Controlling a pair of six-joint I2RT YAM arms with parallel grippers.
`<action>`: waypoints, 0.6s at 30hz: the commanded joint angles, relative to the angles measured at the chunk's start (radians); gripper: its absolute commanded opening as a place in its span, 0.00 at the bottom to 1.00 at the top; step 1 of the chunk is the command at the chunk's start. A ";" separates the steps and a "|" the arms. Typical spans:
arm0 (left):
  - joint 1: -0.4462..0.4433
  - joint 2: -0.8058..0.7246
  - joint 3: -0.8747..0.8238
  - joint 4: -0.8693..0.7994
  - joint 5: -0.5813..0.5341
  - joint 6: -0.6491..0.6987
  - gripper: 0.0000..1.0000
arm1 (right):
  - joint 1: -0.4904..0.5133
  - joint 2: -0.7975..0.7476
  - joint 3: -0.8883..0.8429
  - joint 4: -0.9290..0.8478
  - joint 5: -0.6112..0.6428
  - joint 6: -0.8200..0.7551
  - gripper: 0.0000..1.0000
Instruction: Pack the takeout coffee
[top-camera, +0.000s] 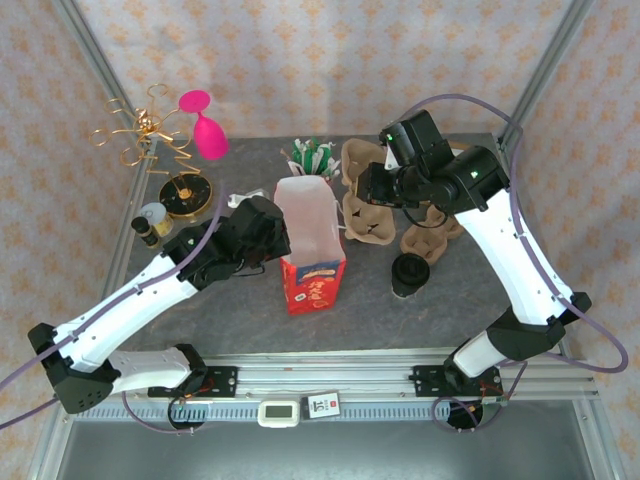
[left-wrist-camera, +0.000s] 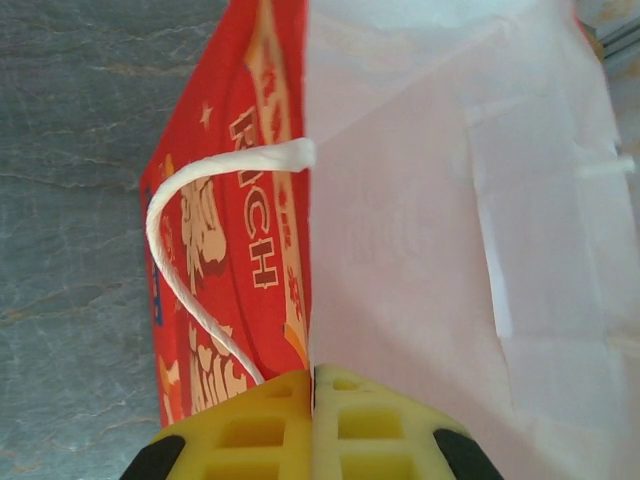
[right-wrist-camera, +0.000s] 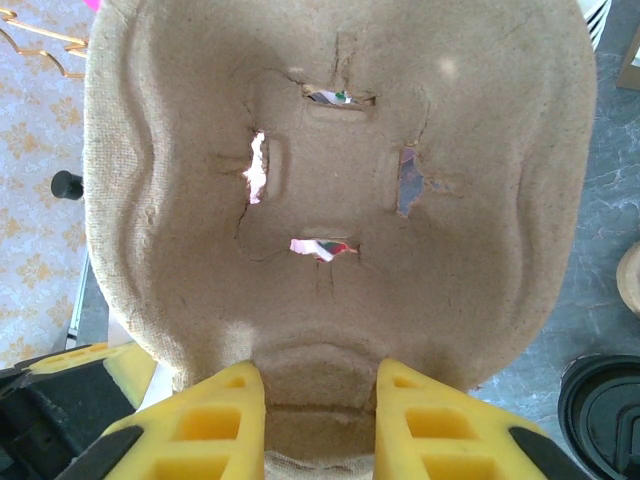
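While the left gripper (left-wrist-camera: 312, 385) clenches the rim of the red bag (top-camera: 312, 280), whose lettering reads "RICH", the takeout coffee (top-camera: 409, 274), dark with a black lid, stands at the bag's three o'clock, and the right gripper (right-wrist-camera: 320, 385) grasps a pulp carrier (right-wrist-camera: 340, 200) at one o'clock.

Pink goblet (top-camera: 210, 138), gold wire stand (top-camera: 148, 128), perhaps sachets (top-camera: 312, 155)

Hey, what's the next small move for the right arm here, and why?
Probably carry the cup carrier leftward over the bag's open mouth. The right gripper grips the carrier's edge beside the bag, the left gripper pinches the bag's rim, holding it open, and the takeout coffee stands on the table, ungripped.
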 joint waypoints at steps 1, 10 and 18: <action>0.015 0.013 0.024 -0.040 -0.027 0.031 0.00 | 0.009 -0.004 0.036 -0.013 -0.008 0.018 0.23; 0.057 -0.017 0.023 -0.020 -0.020 0.064 0.36 | 0.113 0.089 0.128 -0.014 0.017 0.061 0.22; 0.147 -0.044 -0.004 0.056 0.081 0.128 0.35 | 0.225 0.177 0.206 -0.005 0.056 0.148 0.21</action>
